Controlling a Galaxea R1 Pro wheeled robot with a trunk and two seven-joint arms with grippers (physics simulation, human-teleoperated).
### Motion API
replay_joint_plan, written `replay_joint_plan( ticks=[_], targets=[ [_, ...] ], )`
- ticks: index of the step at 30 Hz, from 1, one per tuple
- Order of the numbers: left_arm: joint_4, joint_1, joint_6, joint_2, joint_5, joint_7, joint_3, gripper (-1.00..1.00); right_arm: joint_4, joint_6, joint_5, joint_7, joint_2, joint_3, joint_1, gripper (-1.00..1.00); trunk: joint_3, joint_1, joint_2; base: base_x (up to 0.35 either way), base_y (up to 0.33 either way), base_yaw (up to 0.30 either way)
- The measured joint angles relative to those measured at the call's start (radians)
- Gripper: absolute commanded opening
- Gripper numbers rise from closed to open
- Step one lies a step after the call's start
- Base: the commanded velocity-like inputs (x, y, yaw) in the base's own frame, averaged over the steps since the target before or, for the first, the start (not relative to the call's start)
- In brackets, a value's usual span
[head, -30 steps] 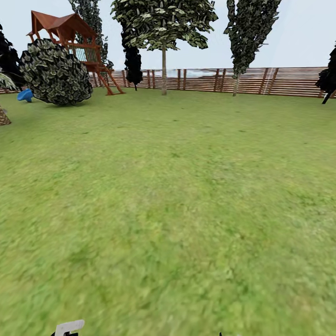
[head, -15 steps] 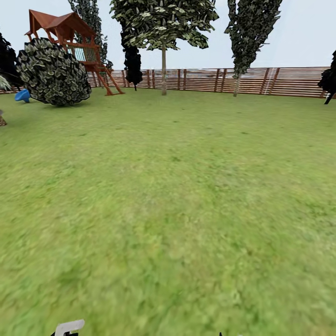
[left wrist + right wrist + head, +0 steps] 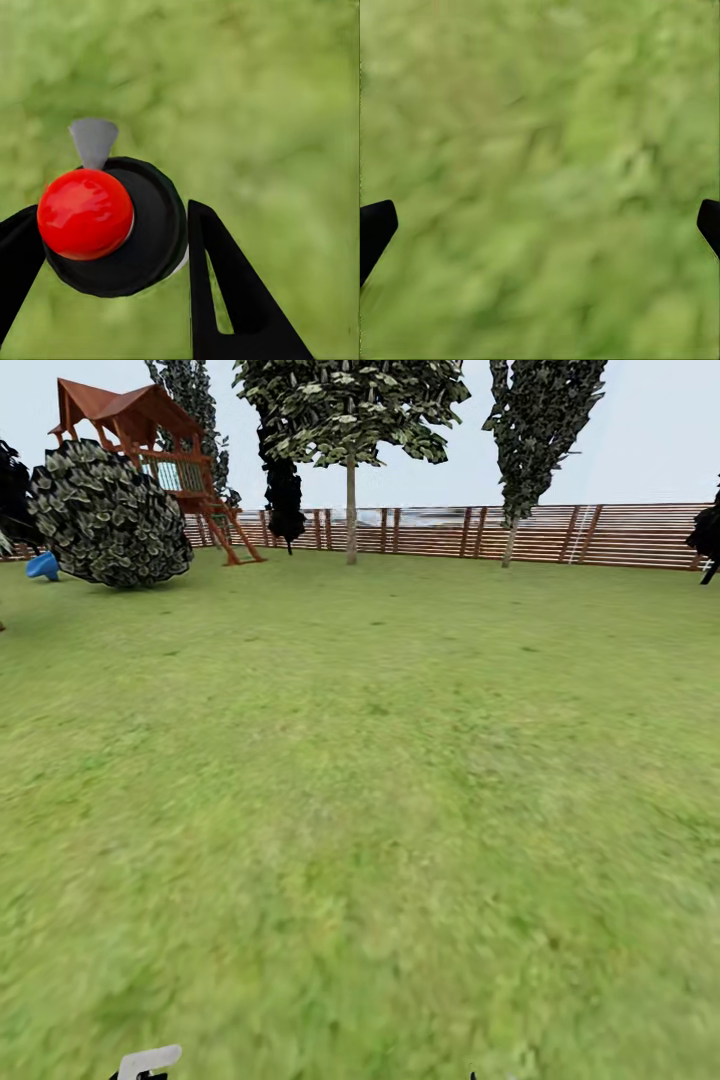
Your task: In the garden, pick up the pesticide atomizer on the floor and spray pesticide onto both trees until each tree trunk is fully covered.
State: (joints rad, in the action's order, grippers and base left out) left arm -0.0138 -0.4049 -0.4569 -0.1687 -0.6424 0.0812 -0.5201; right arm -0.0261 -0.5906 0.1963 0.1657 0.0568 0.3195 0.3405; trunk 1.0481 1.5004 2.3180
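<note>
The pesticide atomizer (image 3: 86,214) sits between the two black fingers of my left gripper (image 3: 112,225), which is shut on it. I see it from above in the left wrist view: a red dome on a dark round cap, with a grey nozzle pointing out over grass. Its light-grey tip (image 3: 148,1062) pokes into the head view's bottom edge. My right gripper (image 3: 544,221) is open over bare grass, its fingertips wide apart. Far off by the fence stand two tall trees, one with a pale trunk (image 3: 351,510), the other slimmer (image 3: 509,542).
A wide lawn (image 3: 380,780) stretches to a brown slatted fence (image 3: 600,535). At the far left are a big round shrub (image 3: 110,515), a wooden playset (image 3: 150,435) and a blue object (image 3: 43,566). Dark trees stand at both side edges.
The whole head view has shifted slightly: the shrub, playset and blue object have slid left, so the camera has moved. The grey tip at the bottom edge stays in place.
</note>
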Motion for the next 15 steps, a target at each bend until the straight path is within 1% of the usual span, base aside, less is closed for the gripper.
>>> replay_joint_plan(
  ticks=[15],
  targets=[
    [0.0,0.0,0.001,0.001,0.001,0.0,0.0,-1.0,0.0,0.0,0.0,0.0,0.0,0.0,0.0,1.0,0.0,0.0,0.0,0.339,0.0,0.0]
  ],
)
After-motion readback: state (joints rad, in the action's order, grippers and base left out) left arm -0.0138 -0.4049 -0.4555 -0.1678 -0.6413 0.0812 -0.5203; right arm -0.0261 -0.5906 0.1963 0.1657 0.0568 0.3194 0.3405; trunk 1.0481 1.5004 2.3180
